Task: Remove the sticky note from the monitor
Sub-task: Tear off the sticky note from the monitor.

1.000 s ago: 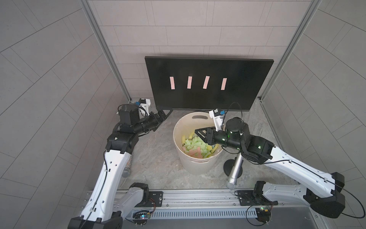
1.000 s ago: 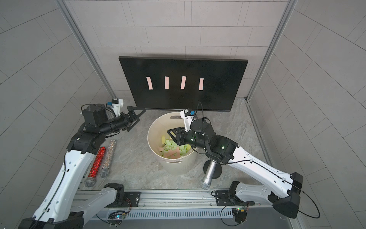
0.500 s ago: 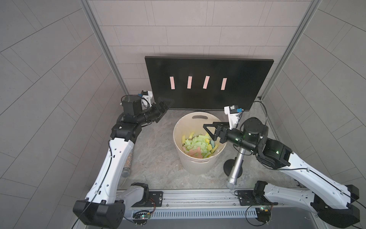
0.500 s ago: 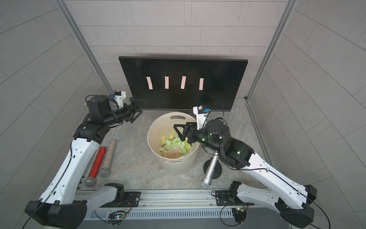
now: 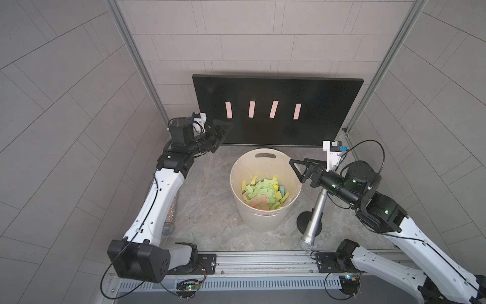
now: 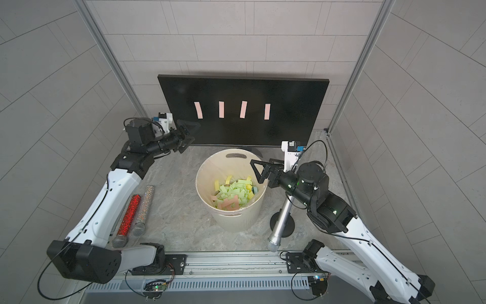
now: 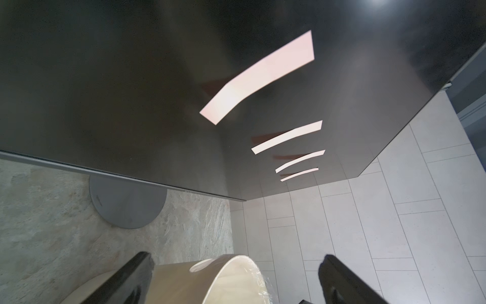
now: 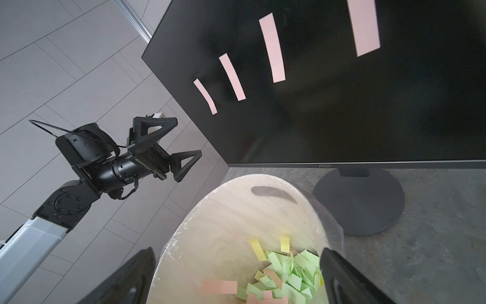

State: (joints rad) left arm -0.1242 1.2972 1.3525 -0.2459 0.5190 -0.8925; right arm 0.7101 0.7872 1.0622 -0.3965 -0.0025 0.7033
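Monitor (image 5: 328,113) — glossy black slab — bears four slim pink sticky notes (image 5: 252,109).

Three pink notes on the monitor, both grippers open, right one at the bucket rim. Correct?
No: four pink notes are on the monitor, not three; both top views show them. The left gripper and right gripper are open, the right at the bucket rim.

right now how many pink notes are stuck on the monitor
4, in one row across the monitor: first note nearest the left arm, second note, third note, fourth note nearest the right arm. None seems hidden.
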